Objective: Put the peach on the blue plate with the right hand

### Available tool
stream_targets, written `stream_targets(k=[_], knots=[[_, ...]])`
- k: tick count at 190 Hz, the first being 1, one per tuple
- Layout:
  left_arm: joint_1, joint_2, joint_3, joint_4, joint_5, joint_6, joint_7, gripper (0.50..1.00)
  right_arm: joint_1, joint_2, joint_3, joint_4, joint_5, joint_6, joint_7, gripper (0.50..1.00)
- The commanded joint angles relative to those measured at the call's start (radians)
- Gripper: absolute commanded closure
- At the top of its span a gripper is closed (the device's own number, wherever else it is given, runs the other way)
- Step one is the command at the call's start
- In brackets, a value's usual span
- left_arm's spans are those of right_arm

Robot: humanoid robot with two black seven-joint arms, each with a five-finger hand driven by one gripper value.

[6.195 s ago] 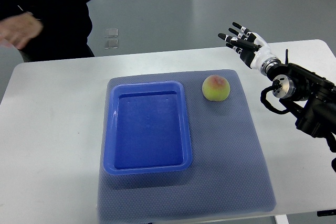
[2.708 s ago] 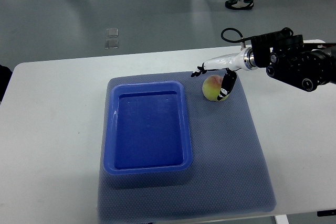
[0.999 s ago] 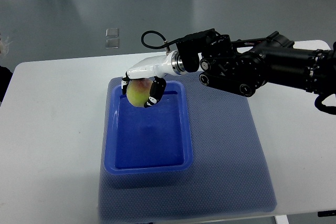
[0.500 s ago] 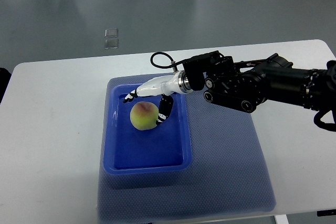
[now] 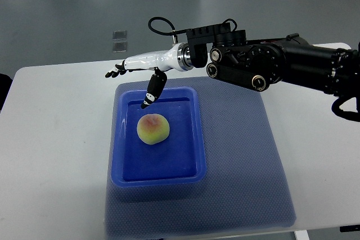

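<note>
Blue-grey mat (image 5: 242, 184) reaches close to the near edge. One peach (image 5: 152, 128) is seen lying free in the one blue plate (image 5: 194, 155); beyond and above it, the right hand (image 5: 138, 74) is held open, grasping nothing.

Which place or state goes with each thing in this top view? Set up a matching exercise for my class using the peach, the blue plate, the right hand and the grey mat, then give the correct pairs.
Things:
1. peach
2. blue plate
3. right hand
4. grey mat

Places or states:
A. spread flat on the white table
B. open, above the far rim of the plate, holding nothing
C. lying inside the plate, free of any fingers
D. sitting on the mat's left part

Pairs: 1-C, 2-D, 3-B, 4-A
</note>
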Motion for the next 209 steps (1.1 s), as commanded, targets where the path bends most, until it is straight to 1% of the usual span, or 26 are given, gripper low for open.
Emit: stream_targets(k=[1, 3, 4, 13, 25, 26, 42, 52, 53, 64, 71, 80, 81, 85, 89, 99, 100, 112, 124, 125, 127, 141, 142, 154, 192, 209], knots=[[0.000, 0.000, 0.000, 0.000, 0.000, 0.000, 0.000, 0.500, -0.006, -0.030, 0.028, -0.006, 0.107, -0.002, -0.007, 0.574], [0.000, 0.000, 0.000, 0.000, 0.000, 0.000, 0.000, 0.500, -0.006, -0.030, 0.028, -0.006, 0.107, -0.002, -0.007, 0.574], [0.000, 0.000, 0.000, -0.002, 0.000, 0.000, 0.000, 0.500, -0.019, -0.062, 0.048, -0.022, 0.180, -0.008, -0.015, 0.574], [0.000, 0.000, 0.000, -0.002, 0.000, 0.000, 0.000, 0.500, -0.059, -0.096, 0.074, -0.048, 0.255, -0.018, -0.024, 0.576], [0.000, 0.000, 0.002, -0.002, 0.000, 0.000, -0.002, 0.500, -0.069, -0.100, 0.080, -0.054, 0.267, -0.019, -0.026, 0.576], [0.000, 0.000, 0.002, 0.000, 0.000, 0.000, 0.000, 0.500, -0.114, -0.126, 0.118, -0.086, 0.335, -0.033, -0.035, 0.576], [0.000, 0.000, 0.000, -0.002, 0.000, 0.000, -0.002, 0.500, -0.187, -0.160, 0.207, -0.144, 0.436, -0.045, -0.050, 0.579], [0.000, 0.000, 0.000, -0.002, 0.000, 0.000, -0.002, 0.500, -0.187, -0.160, 0.208, -0.144, 0.436, -0.045, -0.050, 0.579], [0.000, 0.000, 0.000, -0.002, 0.000, 0.000, 0.000, 0.500, -0.234, -0.178, 0.270, -0.167, 0.493, -0.050, -0.056, 0.579], [0.000, 0.000, 0.000, -0.003, 0.000, 0.000, 0.000, 0.500, -0.299, -0.200, 0.349, -0.177, 0.548, -0.064, -0.065, 0.579], [0.000, 0.000, 0.000, -0.003, 0.000, 0.000, -0.002, 0.500, -0.326, -0.209, 0.384, -0.177, 0.566, -0.082, -0.072, 0.581], [0.000, 0.000, 0.000, -0.003, 0.000, 0.000, -0.002, 0.500, -0.326, -0.209, 0.384, -0.177, 0.566, -0.082, -0.072, 0.581], [0.000, 0.000, 0.000, -0.005, 0.000, 0.000, -0.002, 0.500, -0.369, -0.220, 0.436, -0.177, 0.584, -0.125, -0.078, 0.581], [0.000, 0.000, 0.000, -0.005, 0.000, 0.000, 0.000, 0.500, -0.386, -0.220, 0.456, -0.177, 0.591, -0.145, -0.078, 0.581], [0.000, 0.000, -0.002, -0.005, 0.000, 0.000, 0.000, 0.500, -0.405, -0.221, 0.476, -0.177, 0.594, -0.160, -0.079, 0.581], [0.000, 0.000, -0.002, -0.005, 0.000, 0.000, 0.000, 0.500, -0.405, -0.221, 0.476, -0.177, 0.594, -0.160, -0.079, 0.581], [0.000, 0.000, -0.002, -0.006, 0.000, 0.000, 0.000, 0.500, -0.443, -0.221, 0.525, -0.177, 0.604, -0.201, -0.079, 0.581], [0.000, 0.000, -0.002, -0.008, 0.000, 0.000, 0.000, 0.500, -0.487, -0.220, 0.585, -0.177, 0.618, -0.234, -0.081, 0.581], [0.000, 0.000, -0.002, -0.008, 0.000, 0.000, -0.002, 0.500, -0.495, -0.220, 0.593, -0.177, 0.621, -0.235, -0.081, 0.581], [0.000, 0.000, -0.002, -0.008, 0.000, 0.000, 0.000, 0.500, -0.526, -0.220, 0.638, -0.177, 0.637, -0.244, -0.082, 0.581], [0.000, 0.000, -0.002, -0.008, 0.000, 0.000, 0.000, 0.500, -0.532, -0.220, 0.648, -0.177, 0.641, -0.246, -0.082, 0.581], [0.000, 0.000, -0.002, -0.009, 0.000, 0.000, 0.000, 0.500, -0.543, -0.218, 0.663, -0.177, 0.647, -0.248, -0.082, 0.581], [0.000, 0.000, -0.003, -0.009, 0.000, 0.000, 0.000, 0.500, -0.564, -0.215, 0.692, -0.175, 0.663, -0.249, -0.082, 0.581], [0.000, 0.000, -0.003, -0.009, 0.000, 0.000, 0.000, 0.500, -0.583, -0.214, 0.717, -0.174, 0.675, -0.251, -0.082, 0.581], [0.000, 0.000, -0.003, -0.009, 0.000, 0.000, 0.000, 0.500, -0.593, -0.208, 0.729, -0.171, 0.690, -0.255, -0.081, 0.576], [0.000, 0.000, -0.003, -0.008, 0.000, 0.000, 0.000, 0.500, -0.618, -0.208, 0.731, -0.169, 0.689, -0.248, -0.070, 0.572]])
